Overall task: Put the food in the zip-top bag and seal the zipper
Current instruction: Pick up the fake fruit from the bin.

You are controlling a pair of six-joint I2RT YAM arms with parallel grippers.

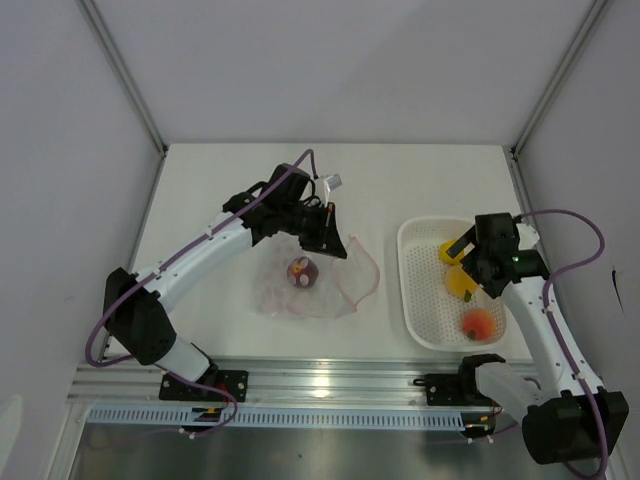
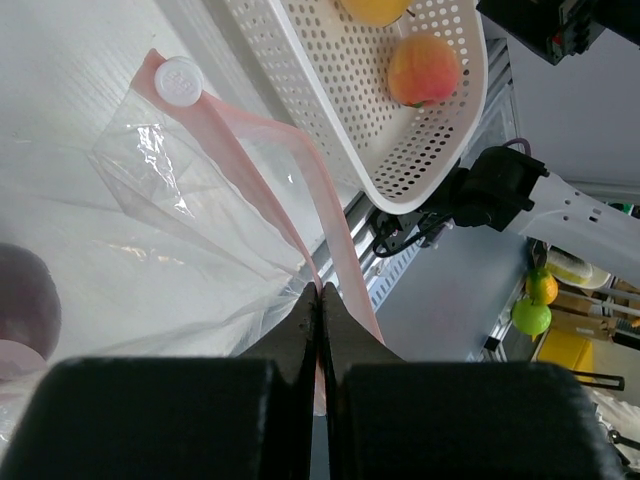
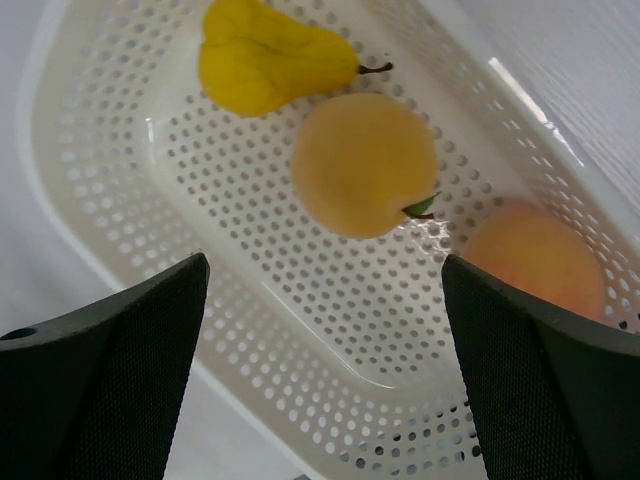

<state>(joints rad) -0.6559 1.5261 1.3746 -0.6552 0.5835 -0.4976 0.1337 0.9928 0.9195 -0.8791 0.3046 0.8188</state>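
Note:
The clear zip-top bag point(image 1: 300, 290) lies mid-table with a dark red fruit point(image 1: 303, 272) inside it, also showing in the left wrist view point(image 2: 25, 295). My left gripper point(image 1: 328, 238) is shut on the bag's pink zipper strip point(image 2: 300, 180) and holds that edge up. A white slider point(image 2: 180, 82) sits at the strip's far end. My right gripper point(image 1: 478, 262) is open over the white basket point(image 1: 425, 320). Below it lie a yellow pear point(image 3: 265, 62), a yellow round fruit point(image 3: 365, 165) and an orange-red fruit point(image 3: 535, 260).
White walls enclose the table on three sides. A metal rail point(image 1: 330, 385) runs along the near edge by both arm bases. The basket's perforated rim point(image 2: 330, 130) stands close to the right of the bag's raised edge.

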